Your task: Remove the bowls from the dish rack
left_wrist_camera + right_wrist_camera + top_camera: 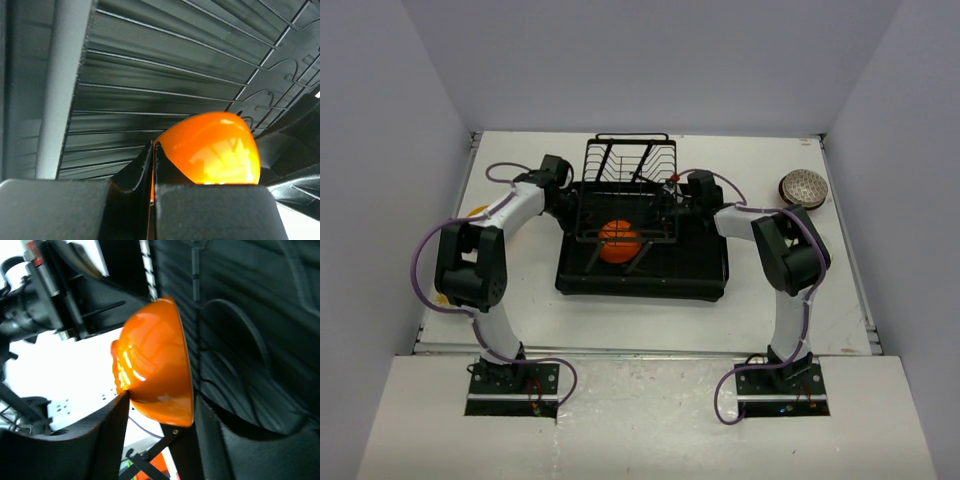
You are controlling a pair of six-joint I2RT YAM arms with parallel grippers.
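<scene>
Right pincer [162, 401] part-open astride orange bowl [150, 360], grip unclear; left pincer [153, 150] closed tight, blocking bowl's lower part.

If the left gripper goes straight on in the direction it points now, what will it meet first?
Most likely the orange bowl, directly ahead of the shut left gripper. They may even be touching; depth is unclear. Beyond it lies the tray of the dish rack.

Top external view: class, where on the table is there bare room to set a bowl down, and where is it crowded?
Free: the table strip in front of the dish rack; the far patch between rack and speckled bowl. Crowded: the rack's middle, around the orange bowl.
</scene>
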